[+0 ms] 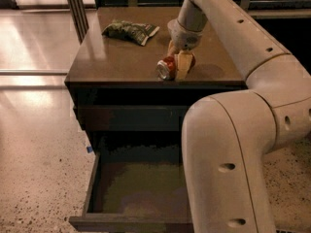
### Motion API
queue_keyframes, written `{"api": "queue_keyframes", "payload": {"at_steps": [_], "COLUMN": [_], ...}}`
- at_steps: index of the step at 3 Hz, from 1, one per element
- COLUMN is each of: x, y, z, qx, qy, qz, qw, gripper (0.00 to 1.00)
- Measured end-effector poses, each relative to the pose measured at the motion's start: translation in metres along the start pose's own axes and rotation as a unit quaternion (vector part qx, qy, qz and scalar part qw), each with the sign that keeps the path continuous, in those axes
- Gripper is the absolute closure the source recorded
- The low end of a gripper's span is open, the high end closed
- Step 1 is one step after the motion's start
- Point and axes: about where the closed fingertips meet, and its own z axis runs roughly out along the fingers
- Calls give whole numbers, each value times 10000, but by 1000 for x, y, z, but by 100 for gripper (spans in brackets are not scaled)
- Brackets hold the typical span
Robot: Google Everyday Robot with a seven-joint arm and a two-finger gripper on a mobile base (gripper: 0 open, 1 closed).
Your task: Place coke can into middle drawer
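The coke can (166, 68) lies on its side near the front edge of the dark cabinet top (116, 62), its silver end facing me. My gripper (178, 57) reaches down from above, with one tan finger (183, 65) in front of the can on its right and the other behind it. The fingers hold the can, which rests on the top. The middle drawer (91, 183) is pulled open below, showing its olive-brown floor. My arm hides the drawer's right part.
A green snack bag (130, 30) lies at the back left of the cabinet top. A closed dark drawer front (126, 118) sits above the open drawer. My large white arm (233, 144) fills the right foreground. Speckled floor lies to the left.
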Motion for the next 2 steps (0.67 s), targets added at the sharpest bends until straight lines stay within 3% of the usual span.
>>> {"api": "queue_keyframes", "payload": {"at_steps": [2], "x": [-8], "y": [-4], "z": [-4], "qx": [108], "qy": [-22], "qz": [-76], "qw": [9999], "gripper": [100]}}
